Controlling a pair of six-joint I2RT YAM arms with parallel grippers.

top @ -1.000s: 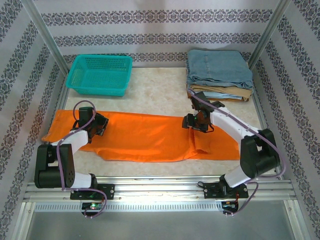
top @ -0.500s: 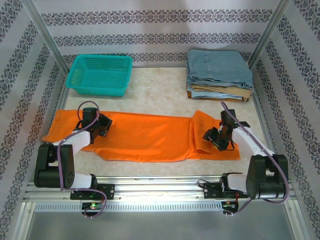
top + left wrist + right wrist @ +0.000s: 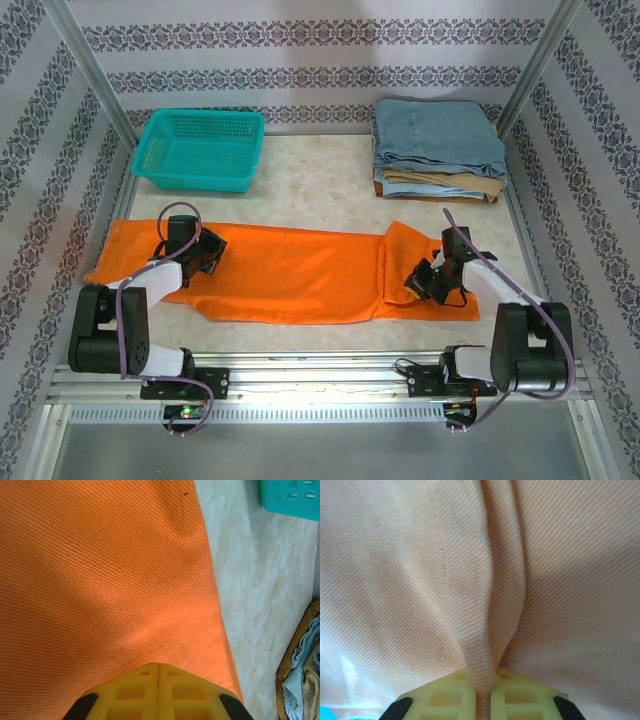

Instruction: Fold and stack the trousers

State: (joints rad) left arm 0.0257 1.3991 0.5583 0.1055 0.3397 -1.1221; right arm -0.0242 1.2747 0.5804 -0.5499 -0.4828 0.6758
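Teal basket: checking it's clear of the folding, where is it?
In the top view the teal basket sits far left, just beyond the orange trousers and left of the folded denim pile.

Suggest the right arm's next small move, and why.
Probably lift the right gripper slightly and start carrying its pinch leftward. The right wrist view shows a ridge of the trousers clamped between its fingers, and they lie stretched long across the table, so the fold isn't finished. The left gripper is shut over the other end.
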